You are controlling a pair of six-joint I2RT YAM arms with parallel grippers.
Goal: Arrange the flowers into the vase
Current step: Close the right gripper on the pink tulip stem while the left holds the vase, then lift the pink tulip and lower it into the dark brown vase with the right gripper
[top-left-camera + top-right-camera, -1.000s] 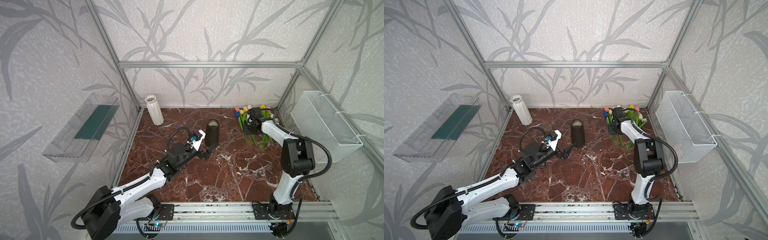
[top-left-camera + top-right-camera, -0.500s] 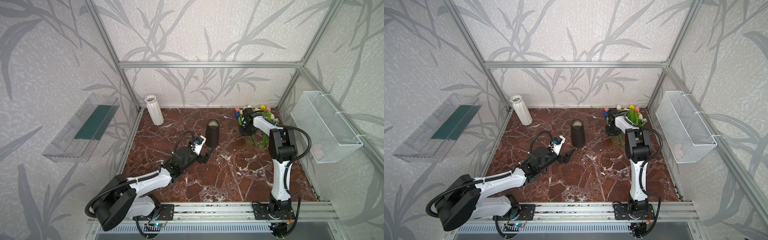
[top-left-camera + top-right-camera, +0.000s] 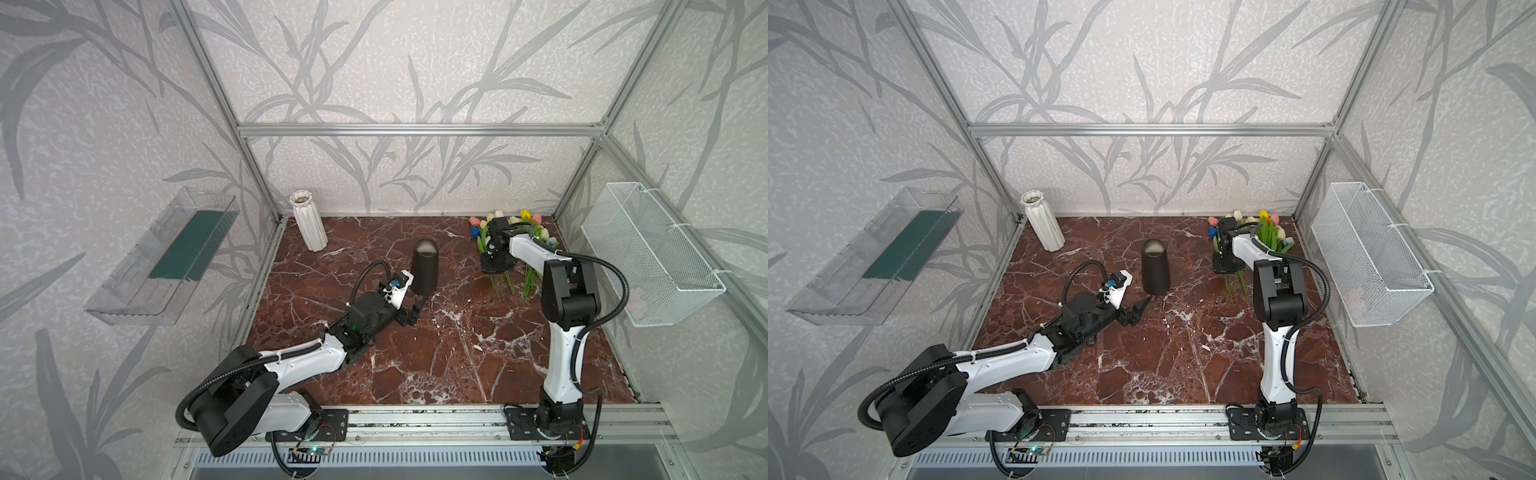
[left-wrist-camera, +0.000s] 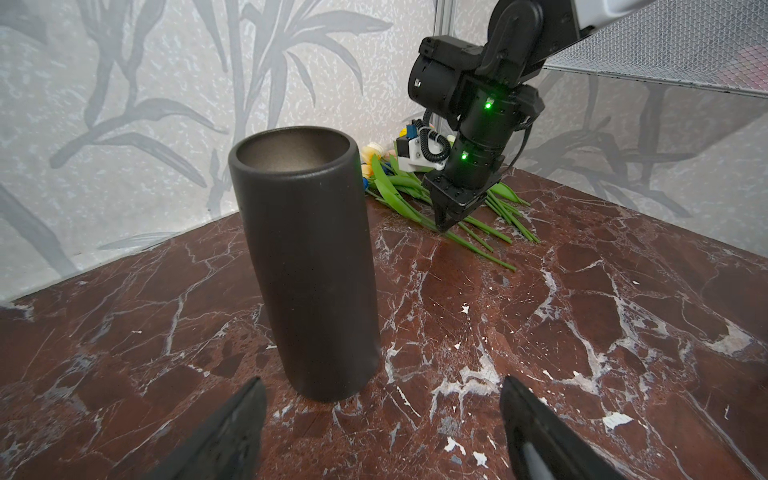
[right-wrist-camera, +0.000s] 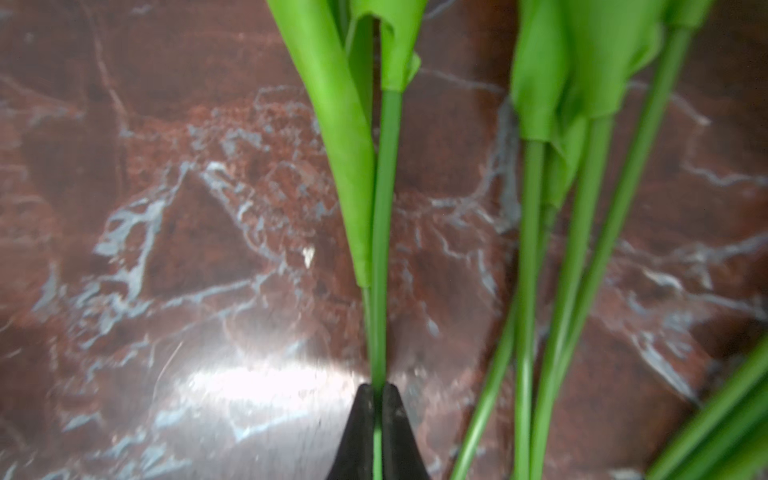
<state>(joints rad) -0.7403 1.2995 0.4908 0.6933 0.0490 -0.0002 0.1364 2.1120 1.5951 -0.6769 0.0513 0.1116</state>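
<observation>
Down at the red marble floor, only the right wrist view shows the right gripper clenched on one thin green stem; in both top views its wrist hides that pinch. The left wrist view shows the left gripper spread wide, grasping nothing, just before the tall matte black cylinder vase, whose mouth shows only bare inner wall. In a top view the artificial tulips, with pink, blue, yellow and cream heads on leafy green stems, lie in the far right corner, well apart from that vase.

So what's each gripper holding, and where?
Right gripper pinches one flower stem on its bare part. Left gripper is open, holding nothing.
</observation>
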